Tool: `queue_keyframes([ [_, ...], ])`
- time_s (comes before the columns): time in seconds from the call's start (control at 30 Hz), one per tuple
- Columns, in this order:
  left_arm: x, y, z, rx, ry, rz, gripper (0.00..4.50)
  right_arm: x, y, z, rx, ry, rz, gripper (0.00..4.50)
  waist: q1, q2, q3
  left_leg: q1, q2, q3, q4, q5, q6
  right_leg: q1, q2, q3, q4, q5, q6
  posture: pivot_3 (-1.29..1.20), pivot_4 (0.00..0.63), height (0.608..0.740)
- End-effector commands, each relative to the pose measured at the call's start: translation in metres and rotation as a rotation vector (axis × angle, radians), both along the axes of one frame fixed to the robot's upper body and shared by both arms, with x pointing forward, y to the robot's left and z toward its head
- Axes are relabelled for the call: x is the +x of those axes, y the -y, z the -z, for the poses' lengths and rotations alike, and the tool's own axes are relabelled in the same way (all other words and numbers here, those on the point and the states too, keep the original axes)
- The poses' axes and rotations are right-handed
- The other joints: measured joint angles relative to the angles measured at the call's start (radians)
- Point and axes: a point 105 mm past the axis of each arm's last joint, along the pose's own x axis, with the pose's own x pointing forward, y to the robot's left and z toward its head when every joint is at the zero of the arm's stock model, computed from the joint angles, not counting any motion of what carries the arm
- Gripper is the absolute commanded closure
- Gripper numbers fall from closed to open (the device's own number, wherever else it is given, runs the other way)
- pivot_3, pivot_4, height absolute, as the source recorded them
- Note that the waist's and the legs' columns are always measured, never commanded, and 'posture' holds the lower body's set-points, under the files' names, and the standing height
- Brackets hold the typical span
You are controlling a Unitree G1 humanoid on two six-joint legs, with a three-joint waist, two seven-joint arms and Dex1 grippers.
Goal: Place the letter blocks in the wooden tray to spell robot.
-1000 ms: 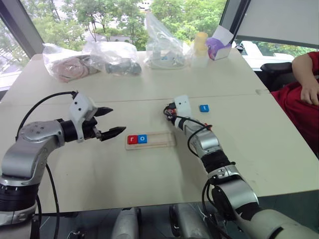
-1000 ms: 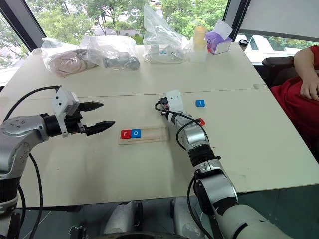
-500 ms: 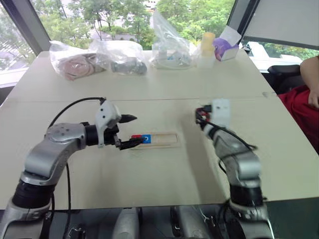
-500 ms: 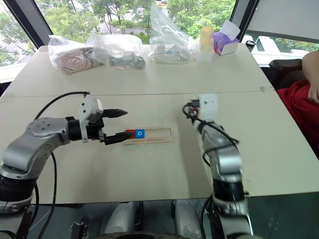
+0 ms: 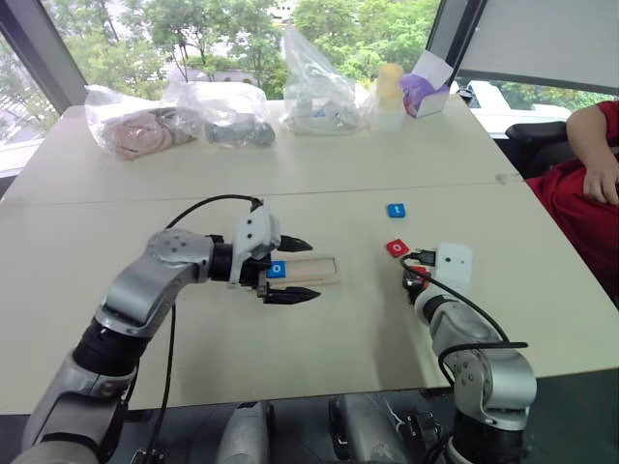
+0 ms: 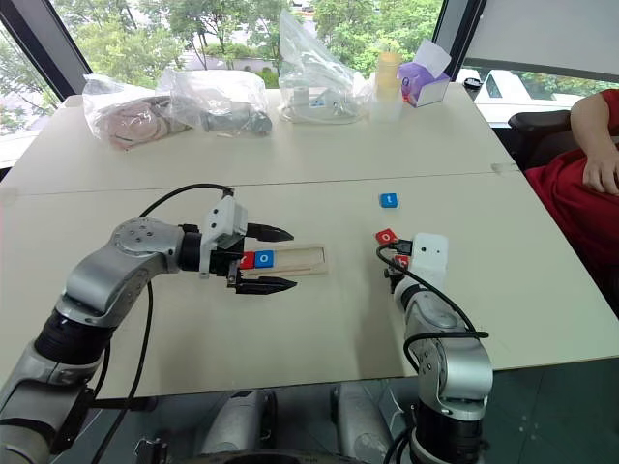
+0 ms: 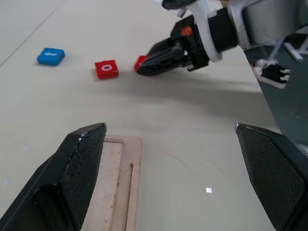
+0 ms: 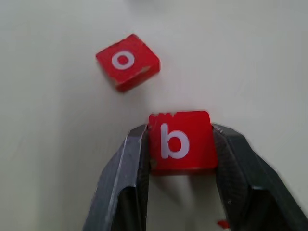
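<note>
Wooden tray (image 5: 314, 271) holds r, o; b (image 8: 182, 140), o, t lie loose

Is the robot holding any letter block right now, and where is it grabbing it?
Yes. The right end effector pinches the red b block by its two opposite side edges. The left end effector is open by the wooden tray, holding nothing.

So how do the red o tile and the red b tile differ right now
The red o tile lies free on the table, touched by nothing; the red b tile sits between the right end effector fingers. The o tile is farther from the right end effector's wrist and turned askew; the b tile faces the wrist camera squarely. Both are red squares with white lowercase letters.
</note>
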Motion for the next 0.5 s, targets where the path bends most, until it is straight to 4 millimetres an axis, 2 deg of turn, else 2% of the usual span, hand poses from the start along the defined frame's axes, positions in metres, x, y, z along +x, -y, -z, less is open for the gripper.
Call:
queue_keyframes([
  [0.03,0.000,0.003,-0.006,0.000,0.037,0.022,0.00,0.001,0.005,-0.001,-0.009,0.008,0.027,0.76,0.001,0.000,0.000,0.000,0.000,0.000,0.000,0.000,0.000,0.000,0.000,0.000,0.000,0.000,0.000,0.00,0.150,0.740],
  [0.07,0.000,0.003,-0.006,-0.001,0.037,0.019,0.00,0.001,0.006,-0.003,-0.016,0.009,0.031,0.27,0.001,0.000,0.000,0.000,0.000,0.000,0.000,0.000,0.000,0.000,0.000,0.000,0.000,0.000,0.000,0.00,0.150,0.740],
  [0.1,0.000,0.002,-0.006,0.000,0.036,0.013,0.00,0.000,0.007,-0.005,-0.018,0.014,0.030,0.05,0.002,0.000,0.000,0.000,0.000,0.000,0.000,0.000,0.000,0.000,0.000,0.000,0.000,0.000,0.000,0.00,0.150,0.740],
  [0.17,0.001,-0.002,-0.006,0.001,0.037,-0.004,0.00,-0.002,0.008,-0.019,-0.012,0.053,0.022,0.05,0.003,0.000,0.000,-0.001,0.000,0.000,0.000,0.000,0.000,0.000,-0.001,0.000,0.000,0.000,0.000,0.00,0.150,0.740],
  [0.3,0.001,-0.012,-0.008,0.006,0.024,-0.024,0.00,-0.002,0.016,-0.064,-0.101,0.204,-0.101,0.05,0.002,0.001,0.001,-0.001,0.000,-0.001,0.000,0.000,0.000,0.000,-0.001,0.000,0.000,-0.001,0.001,0.00,0.150,0.740],
  [0.4,-0.003,-0.015,-0.011,0.014,0.000,0.005,0.00,-0.001,0.010,-0.083,-0.160,0.285,-0.424,0.05,0.001,0.000,0.001,0.000,0.000,0.000,0.000,0.000,0.000,0.000,-0.001,0.000,-0.001,-0.001,0.001,0.00,0.150,0.740],
  [0.47,-0.010,-0.016,-0.014,0.025,-0.027,0.043,0.00,-0.013,0.007,-0.078,-0.212,0.262,-0.707,0.05,0.002,0.000,0.001,0.000,0.000,0.000,0.000,0.000,0.000,0.001,-0.001,0.000,-0.002,-0.001,0.001,0.00,0.150,0.740],
  [0.5,-0.013,-0.017,-0.013,0.043,-0.039,0.062,0.00,-0.018,0.013,-0.070,-0.222,0.223,-0.800,0.05,0.004,0.000,0.001,-0.001,0.000,0.000,-0.001,0.000,0.001,0.001,0.000,0.000,-0.003,-0.002,0.002,0.00,0.150,0.740],
])
